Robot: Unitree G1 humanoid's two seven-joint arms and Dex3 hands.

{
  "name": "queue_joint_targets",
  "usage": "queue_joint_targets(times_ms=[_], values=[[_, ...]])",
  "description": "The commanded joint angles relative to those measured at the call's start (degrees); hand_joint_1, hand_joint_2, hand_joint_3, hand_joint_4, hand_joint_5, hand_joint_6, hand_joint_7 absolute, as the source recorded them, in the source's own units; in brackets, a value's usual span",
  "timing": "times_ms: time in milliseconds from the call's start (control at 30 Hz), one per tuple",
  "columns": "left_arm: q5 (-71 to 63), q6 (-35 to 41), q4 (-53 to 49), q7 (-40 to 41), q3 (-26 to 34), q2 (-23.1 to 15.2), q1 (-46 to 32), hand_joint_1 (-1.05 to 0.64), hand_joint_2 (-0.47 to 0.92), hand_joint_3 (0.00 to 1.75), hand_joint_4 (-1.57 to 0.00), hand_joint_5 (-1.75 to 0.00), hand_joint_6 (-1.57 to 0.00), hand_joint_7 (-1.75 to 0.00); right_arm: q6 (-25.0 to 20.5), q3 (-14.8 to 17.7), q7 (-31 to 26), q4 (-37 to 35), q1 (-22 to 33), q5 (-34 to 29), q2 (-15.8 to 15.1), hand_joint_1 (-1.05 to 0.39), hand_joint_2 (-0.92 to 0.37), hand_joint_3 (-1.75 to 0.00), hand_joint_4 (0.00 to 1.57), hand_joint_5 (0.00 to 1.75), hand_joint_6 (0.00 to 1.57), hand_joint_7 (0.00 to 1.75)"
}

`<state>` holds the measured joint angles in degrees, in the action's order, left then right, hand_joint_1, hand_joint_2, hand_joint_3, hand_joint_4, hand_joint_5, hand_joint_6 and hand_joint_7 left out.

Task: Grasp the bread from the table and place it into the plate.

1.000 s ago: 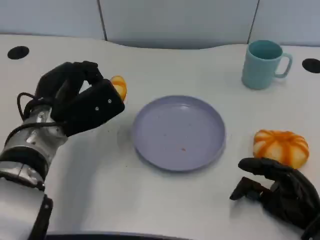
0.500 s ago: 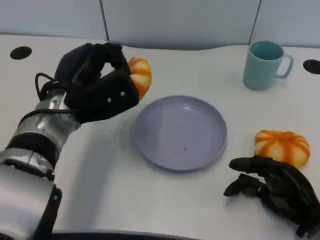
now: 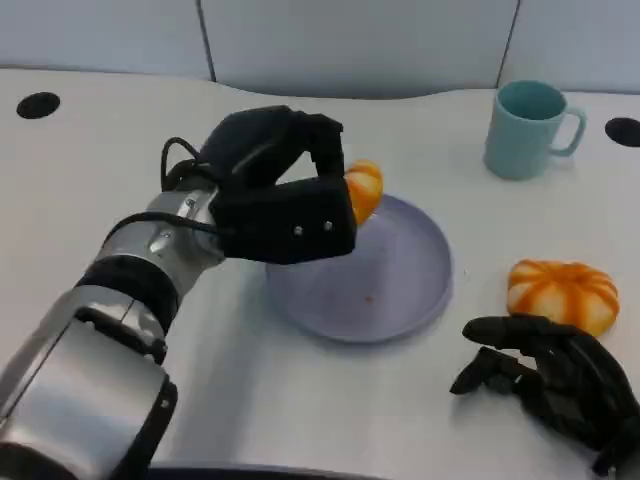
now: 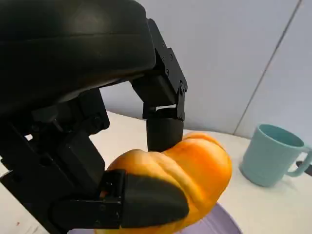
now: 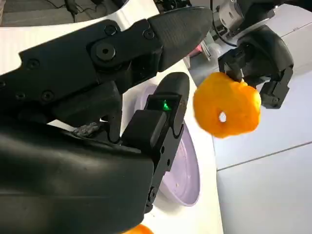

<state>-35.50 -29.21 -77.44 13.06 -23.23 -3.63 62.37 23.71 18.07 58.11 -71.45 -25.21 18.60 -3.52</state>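
The left hand grasps a bread clear of the surface, its black fingers closed over the top and underside of the glossy orange roll. From the head view the bread pokes out past the hand's far side, above the far rim of the plate, which lies just beyond and beneath the hand; whether the roll touches the plate cannot be told. The left wrist view shows the bread pinched between fingers, with the mug standing on the surface beyond the fingertips and a sliver of the plate below. The right hand rests low on the surface, released, fingers spread and holding nothing. A second bread lies on the surface just beyond the side of its fingers, apart from them and beside the plate. From the right wrist view, past that hand's own fingers, the held bread hangs in the left hand above the plate. The mug stands well beyond the right hand.
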Motion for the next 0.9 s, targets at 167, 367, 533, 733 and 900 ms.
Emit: queue_joint_targets(times_ms=[167, 367, 533, 733, 900], values=[[-5.0, 2.1, -0.6, 0.7, -5.8, 1.9, 1.5, -1.05, 0.92, 1.75, -1.57, -1.75, -1.57, -1.75, -2.4, -0.3, -1.8, -2.8, 4.0, -1.6, 0.7, -0.45, -0.9, 0.0, 0.67, 1.14, 1.11, 0.13], [-10.5, 3.0, -0.9, 3.2, -11.4, 2.3, 2.2, -1.05, 0.92, 1.75, -1.57, -1.75, -1.57, -1.75, -2.4, -0.4, -2.0, -2.8, 3.9, -1.7, 0.8, -0.45, -0.9, 0.0, 0.67, 1.14, 1.11, 0.13], [-11.7, 6.2, -1.3, -1.6, -13.2, 3.0, 3.1, -1.05, 0.92, 1.75, -1.57, -1.75, -1.57, -1.75, -2.4, -0.4, -2.1, -2.8, 3.9, -1.7, 0.9, -0.45, -0.9, 0.0, 0.67, 1.14, 1.1, 0.14], [-10.9, 6.5, -1.0, -2.5, -12.6, 2.7, 3.5, -1.05, 0.92, 1.75, -1.57, -1.75, -1.57, -1.75, -2.5, -0.3, -2.0, -2.8, 3.9, -1.6, 0.7, -0.45, -0.9, 0.0, 0.67, 1.14, 1.1, 0.14], [-10.0, 6.2, -1.0, -2.3, -11.6, 2.1, 3.3, -1.05, 0.92, 1.75, -1.57, -1.75, -1.57, -1.75, -2.6, -0.3, -1.9, -2.8, 3.9, -1.6, 0.6, -0.45, -0.9, 0.0, 0.67, 1.14, 1.1, 0.15]])
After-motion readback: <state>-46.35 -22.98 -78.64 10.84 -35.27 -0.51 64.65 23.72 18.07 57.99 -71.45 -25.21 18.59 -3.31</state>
